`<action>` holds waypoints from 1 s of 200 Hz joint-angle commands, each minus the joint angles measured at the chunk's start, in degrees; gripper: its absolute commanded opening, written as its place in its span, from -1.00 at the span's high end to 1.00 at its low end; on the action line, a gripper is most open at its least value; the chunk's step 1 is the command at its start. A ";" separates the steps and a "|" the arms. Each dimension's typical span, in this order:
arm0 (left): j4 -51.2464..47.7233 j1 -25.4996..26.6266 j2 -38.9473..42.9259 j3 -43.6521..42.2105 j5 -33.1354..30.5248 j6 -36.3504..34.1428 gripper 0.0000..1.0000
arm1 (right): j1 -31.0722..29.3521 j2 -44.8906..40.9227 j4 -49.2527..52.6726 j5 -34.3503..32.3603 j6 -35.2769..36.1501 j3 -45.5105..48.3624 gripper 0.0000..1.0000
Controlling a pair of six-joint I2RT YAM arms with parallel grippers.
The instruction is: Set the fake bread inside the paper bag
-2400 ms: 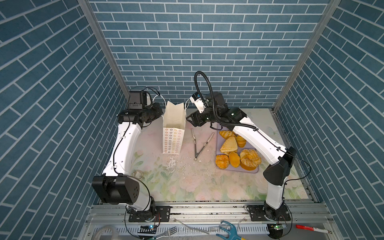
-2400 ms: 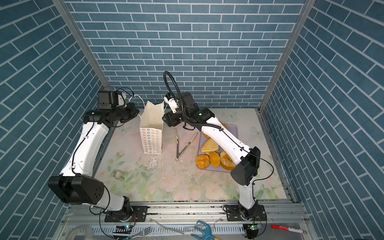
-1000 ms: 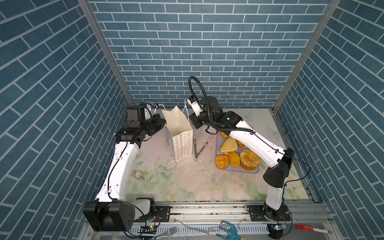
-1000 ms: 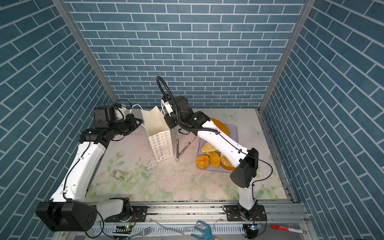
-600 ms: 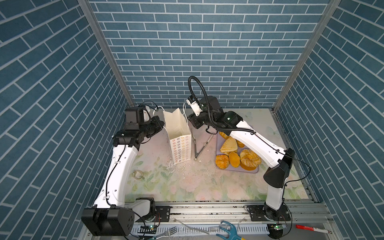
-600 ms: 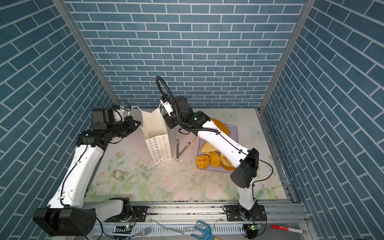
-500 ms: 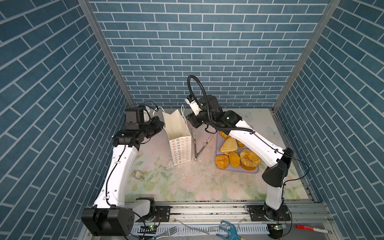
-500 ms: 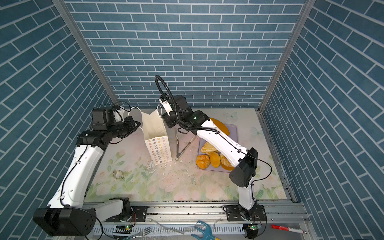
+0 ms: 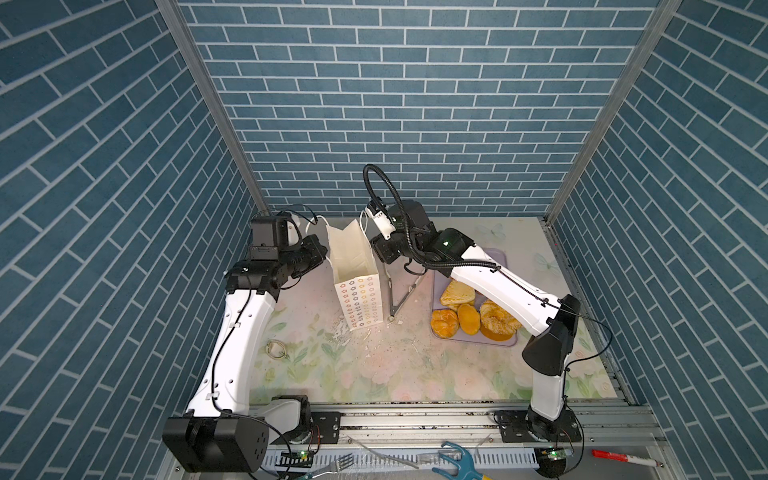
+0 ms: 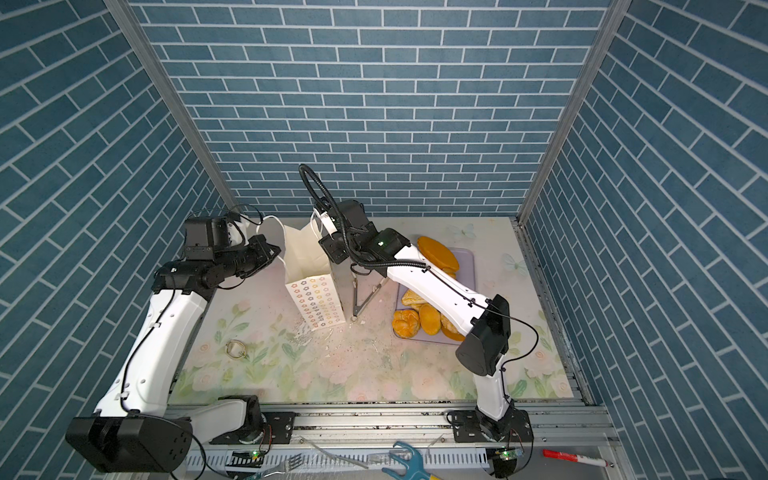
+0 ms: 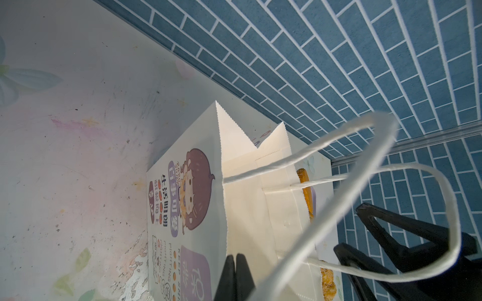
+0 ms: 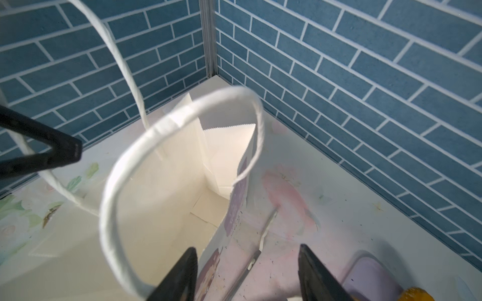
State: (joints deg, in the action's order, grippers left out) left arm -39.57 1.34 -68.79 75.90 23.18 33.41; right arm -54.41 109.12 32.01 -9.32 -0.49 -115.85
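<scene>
Fake bread (image 9: 469, 324) sits heaped on the flat lavender tray (image 10: 467, 259) at the right side of the floral mat (image 9: 374, 374), partly under the right arm. You can pick out a smooth, glossy oval loaf (image 10: 438, 253), a wedge-shaped triangle (image 9: 457, 293), a ridged round bun (image 9: 444, 325) and a sugar-speckled twist (image 9: 500, 318), all golden orange. The paper bag (image 9: 357, 286) stands on its base to the left of the tray, a tall white box of creased matte paper with a zigzag-cut rim. It has flower rings printed on the narrow side and a cartoon girl on the broad face, and its twisted cord handles (image 12: 108, 208) arch over the open mouth. Bare metal tongs (image 9: 401, 291) lie in a V between bag and tray. Your left gripper (image 11: 236, 273) has its thin black fingers pressed together on the bag's rim, pinching the paper wall. Your right gripper (image 12: 247, 249) hangs at the opposite rim with its jaws spread well apart, gripping nothing. One finger (image 12: 180, 273) is over the bag's mouth and the other is outside, so the printed wall runs between them.
</scene>
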 commanded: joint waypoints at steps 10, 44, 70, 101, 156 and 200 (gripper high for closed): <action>-0.08 -0.30 -0.06 0.70 0.58 -1.33 0.97 | 0.13 -5.84 -2.49 2.19 3.32 0.44 -0.28; -1.25 -0.29 -0.49 1.61 0.90 -2.51 0.97 | -0.16 -4.91 -2.17 9.21 3.73 0.63 -0.25; -2.61 -0.29 -0.98 2.37 1.49 -3.52 0.98 | -0.28 -3.56 -2.11 13.89 4.09 -0.04 -0.20; -3.02 -0.29 -0.82 2.30 1.24 -3.84 0.97 | -0.43 0.36 0.52 14.00 3.83 -4.32 -0.15; -3.75 -0.29 -1.18 2.60 1.04 -4.94 0.97 | -1.04 2.68 1.07 9.32 3.57 -6.05 0.36; -4.47 -0.29 -1.95 3.61 0.65 -6.09 0.96 | -2.12 -1.87 -2.55 5.08 3.01 -0.45 0.81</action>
State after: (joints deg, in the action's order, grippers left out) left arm -42.65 1.23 -69.91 77.73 23.83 29.02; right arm -55.70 111.18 31.27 -0.91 2.24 -118.37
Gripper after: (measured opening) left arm 0.051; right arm 0.135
